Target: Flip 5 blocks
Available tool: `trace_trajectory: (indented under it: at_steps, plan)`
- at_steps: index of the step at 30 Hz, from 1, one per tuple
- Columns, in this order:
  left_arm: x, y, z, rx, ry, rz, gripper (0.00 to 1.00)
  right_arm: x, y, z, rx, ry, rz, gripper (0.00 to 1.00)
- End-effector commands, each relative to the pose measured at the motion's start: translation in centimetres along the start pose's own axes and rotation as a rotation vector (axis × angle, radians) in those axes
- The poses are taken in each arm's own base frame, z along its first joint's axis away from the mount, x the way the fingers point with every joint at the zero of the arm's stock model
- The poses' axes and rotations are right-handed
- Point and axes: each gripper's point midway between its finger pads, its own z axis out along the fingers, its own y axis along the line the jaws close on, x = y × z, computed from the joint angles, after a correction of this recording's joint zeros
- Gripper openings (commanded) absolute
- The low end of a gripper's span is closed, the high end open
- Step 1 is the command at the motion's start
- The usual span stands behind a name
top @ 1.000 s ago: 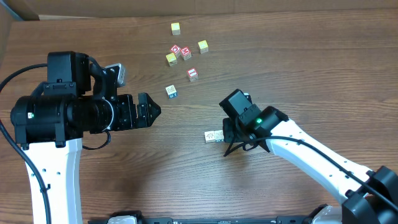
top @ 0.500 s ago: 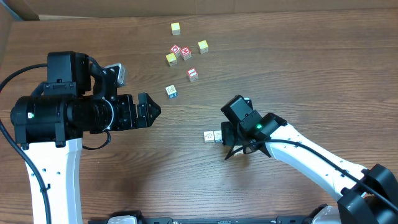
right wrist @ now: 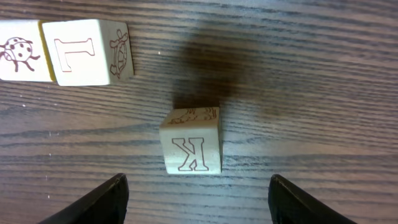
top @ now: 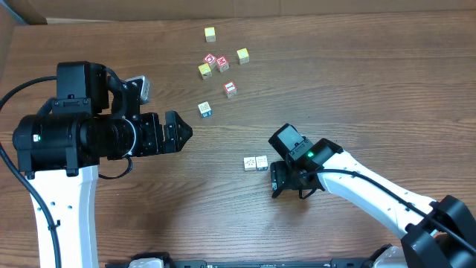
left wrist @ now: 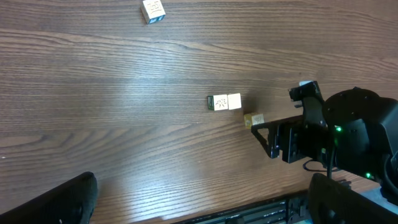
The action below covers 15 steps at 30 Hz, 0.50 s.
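White left arm (top: 65, 208), white right arm (top: 379, 195), black housings (top: 82, 138), black cables (top: 49, 219), green light (top: 306, 155), black right gripper (right wrist: 198, 193)

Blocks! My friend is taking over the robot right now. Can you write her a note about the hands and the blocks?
Left gripper: open, empty, away from the blocks.
Right gripper: open, holding nothing. The K block lies free on the table just ahead of it.
L block and ladybug block: side by side, touching, close to the K block.
Done, probably: those three, since they sit apart from the rest.
Left, probably: the bluish-sided block and the red-bordered block, further up the table.
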Motion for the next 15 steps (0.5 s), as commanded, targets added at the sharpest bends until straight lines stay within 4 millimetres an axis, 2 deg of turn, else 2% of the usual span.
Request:
trace_trajectory:
  at_steps: [1,4,10,15]
  plan:
    - [-0.46,-0.08,-0.37,0.000,-0.017,0.004,1.00,0.17,0.15,0.30,-0.019,0.007,0.008,0.67]
    - [-0.46,-0.09,-0.37,0.001,-0.017,0.004,1.00,0.47,-0.05,0.53,-0.015,0.015,0.009,0.62]
    - [-0.47,-0.09,-0.38,0.000,-0.018,0.004,1.00,0.90,-0.38,1.26,-0.014,0.016,0.009,0.61]
    - [-0.46,-0.08,-0.37,0.000,-0.017,0.004,1.00,0.91,-0.39,1.26,-0.013,0.017,0.009,0.49]
